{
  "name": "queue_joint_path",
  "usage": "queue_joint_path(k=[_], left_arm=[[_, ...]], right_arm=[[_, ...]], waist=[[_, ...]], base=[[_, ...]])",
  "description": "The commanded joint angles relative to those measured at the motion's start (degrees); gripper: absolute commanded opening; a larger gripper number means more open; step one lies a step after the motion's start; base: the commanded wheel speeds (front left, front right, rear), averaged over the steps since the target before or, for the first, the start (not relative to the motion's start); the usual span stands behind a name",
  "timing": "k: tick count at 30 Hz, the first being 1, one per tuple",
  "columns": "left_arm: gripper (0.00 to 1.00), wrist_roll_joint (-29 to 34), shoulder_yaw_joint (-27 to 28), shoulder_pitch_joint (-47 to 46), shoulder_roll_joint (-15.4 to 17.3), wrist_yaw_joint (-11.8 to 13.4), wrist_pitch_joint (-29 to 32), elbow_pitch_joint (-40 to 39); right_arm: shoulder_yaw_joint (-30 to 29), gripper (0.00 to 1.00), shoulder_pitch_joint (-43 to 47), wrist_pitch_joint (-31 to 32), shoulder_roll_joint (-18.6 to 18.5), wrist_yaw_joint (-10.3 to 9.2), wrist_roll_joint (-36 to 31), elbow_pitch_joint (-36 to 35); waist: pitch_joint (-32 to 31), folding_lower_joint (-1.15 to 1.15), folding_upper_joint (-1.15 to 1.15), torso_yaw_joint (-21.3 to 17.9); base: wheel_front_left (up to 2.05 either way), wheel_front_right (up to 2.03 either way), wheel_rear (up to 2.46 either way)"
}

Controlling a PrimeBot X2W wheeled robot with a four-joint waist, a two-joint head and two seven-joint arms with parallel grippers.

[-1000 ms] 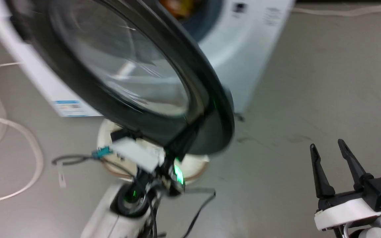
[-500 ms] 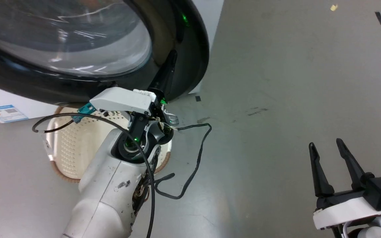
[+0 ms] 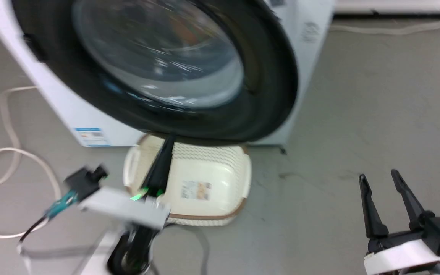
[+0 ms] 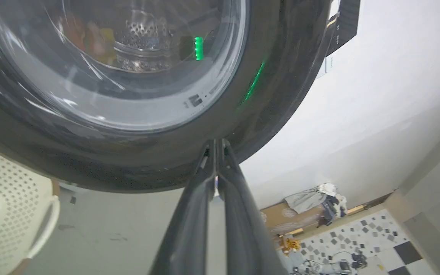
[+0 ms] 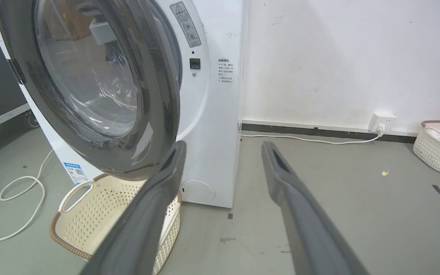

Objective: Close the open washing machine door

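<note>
Glossy black and blurred in the head view, the washing machine door (image 3: 159,65) hangs on the white washing machine (image 3: 63,103), swung most of the way toward the machine's front. The left claw (image 3: 168,143) points up at the door from just below its lower rim, with its fingers pressed together and nothing between them. The blur hides whether the tips are touching the rim. Under the door sits a cream basket (image 3: 220,168). The right claw (image 3: 378,175) hangs well to the right of the door and below it, fingers spread wide and empty.

In the left wrist view, the door (image 4: 128,76) looms overhead. The left claw (image 4: 216,143) is narrow, with only a slit between the fingers. Its tips meet the door's black lower rim and look to be in contact there. The basket (image 4: 10,214) sits below the door, to the left.

The right wrist view takes the door (image 5: 90,88) from the side. It stands at an angle to the machine (image 5: 212,114), with a gap at its free edge, so it is not latched. The right claw (image 5: 224,145) is wide open, aimed past the door's free edge and touching nothing. The basket (image 5: 101,214) lies beneath the door.

I judge the step in hand to be the left claw drawing away to the left from the door, with the right claw as the next pusher. The next move calls for pressing the rim squarely toward the machine's front until the latch catches, with the tips kept on the black rim rather than the glass.
</note>
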Motion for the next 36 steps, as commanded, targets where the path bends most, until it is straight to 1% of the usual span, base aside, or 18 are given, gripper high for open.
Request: queue_joint_path(k=[1, 2, 3, 4, 5, 6, 7, 8, 9, 10, 11, 13, 17, 21, 23, 24, 30, 36], left_arm=[[1.0, 1.0, 0.1, 0.7, 0.4, -0.3, -0.3, -0.3], [1.0, 9.0, 1.5, 3.6, 2.4, -0.3, -1.2, -1.0], [1.0, 12.9, 4.3, 5.1, 2.1, -0.3, -1.2, -1.7], [1.0, 12.9, 4.3, 5.1, 2.1, -0.3, -1.2, -1.7], [1.0, 23.4, 9.6, 8.1, 1.3, -0.3, -1.3, -3.5], [1.0, 23.4, 9.6, 8.1, 1.3, -0.3, -1.3, -3.5], [1.0, 28.9, 11.6, 9.8, 0.7, -0.1, -1.3, -4.3], [1.0, 38.9, 14.5, 12.6, -0.9, 0.5, -1.3, -6.2], [1.0, 38.9, 14.5, 12.6, -0.9, 0.5, -1.3, -6.2], [1.0, 47.0, 17.0, 15.1, -2.9, 1.5, -1.3, -7.7], [1.0, 47.0, 17.0, 15.1, -2.9, 1.5, -1.3, -7.7], [1.0, 57.3, 19.5, 18.2, -5.1, 3.6, -1.3, -8.8], [1.0, 64.0, 20.6, 20.3, -6.8, 5.6, -1.3, -8.6], [1.0, 70.7, 19.3, 20.7, -7.2, 5.9, -1.3, -7.3], [1.0, 72.5, 18.6, 20.2, -7.5, 5.9, -1.3, -7.0], [1.0, 73.0, 18.4, 19.8, -7.7, 5.9, -1.3, -7.1], [1.0, 74.2, 17.4, 16.7, -9.4, 5.8, -1.3, -7.8], [1.0, 73.8, 16.4, 14.0, -10.8, 5.9, -1.3, -8.3]], right_arm=[[0.0, 1.0, 0.5, -0.3, 0.0, -0.04, -0.4, -0.3], [0.0, 1.0, 1.1, -0.3, 0.0, -0.04, -0.5, -0.8], [0.1, 1.0, 1.4, -0.3, 0.0, -0.04, -0.5, -1.0], [0.1, 1.0, 1.4, -0.3, 0.0, -0.04, -0.5, -1.0], [0.4, 1.0, 2.0, -0.3, 0.0, -0.04, -0.6, -1.7], [0.4, 1.0, 2.0, -0.3, 0.0, -0.04, -0.6, -1.7], [0.7, 1.0, 2.2, -0.3, 0.0, -0.04, -0.8, -2.0], [1.4, 1.0, 2.6, -0.3, 0.0, -0.04, -1.0, -2.6], [1.4, 1.0, 2.6, -0.3, 0.0, -0.04, -1.0, -2.6], [2.3, 1.0, 3.0, -0.3, 0.0, -0.04, -1.3, -3.0], [2.3, 1.0, 3.0, -0.3, 0.0, -0.04, -1.3, -3.0], [2.9, 1.0, 3.6, -0.3, 0.0, -0.04, -1.7, -3.5], [3.6, 1.0, 3.9, -0.3, 0.0, -0.04, -2.3, -3.8], [5.0, 1.0, 3.9, -0.3, -0.2, -0.04, -3.2, -4.1], [6.0, 0.22, 3.4, -0.3, -0.7, -0.04, -3.7, -4.2], [6.6, 0.0, 2.9, -0.3, -1.2, -0.04, -3.9, -4.2], [10.1, 0.0, -4.8, 0.2, -6.3, -0.04, -2.4, -2.9], [15.6, 0.0, -18.1, 5.1, -15.6, -0.04, 1.0, 0.5]], waist=[[-3.3, 0.01, 0.0, 3.6], [-4.2, 0.01, 0.0, 5.3], [-4.5, 0.01, 0.0, 6.0], [-4.5, 0.01, 0.0, 6.0], [-4.9, 0.01, 0.0, 7.3], [-4.9, 0.01, 0.0, 7.3], [-5.1, 0.01, 0.0, 7.7], [-5.4, 0.01, 0.0, 8.4], [-5.4, 0.01, 0.0, 8.4], [-5.6, 0.01, 0.0, 8.9], [-5.6, 0.01, 0.0, 8.9], [-5.6, 0.01, 0.0, 9.4], [-5.2, 0.01, 0.0, 10.0], [-3.8, 0.01, 0.0, 11.1], [-2.6, 0.01, 0.0, 11.7], [-1.7, 0.01, 0.0, 12.0], [4.8, 0.01, 0.0, 14.2], [11.2, 0.01, 0.0, 16.2]], base=[[0.0, 0.0, 0.0], [0.0, 0.0, 0.0], [0.0, 0.0, 0.0], [0.0, 0.0, 0.0], [0.0, 0.0, 0.0], [0.0, 0.0, 0.0], [0.0, 0.0, 0.0], [0.0, 0.0, 0.0], [0.0, 0.0, 0.0], [0.0, 0.0, 0.0], [0.0, 0.0, 0.0], [0.0, 0.0, 0.0], [0.0, 0.0, 0.0], [0.0, 0.0, 0.0], [0.0, 0.0, 0.0], [0.0, 0.0, 0.0], [0.0, 0.0, 0.0], [0.0, 0.0, 0.0]])
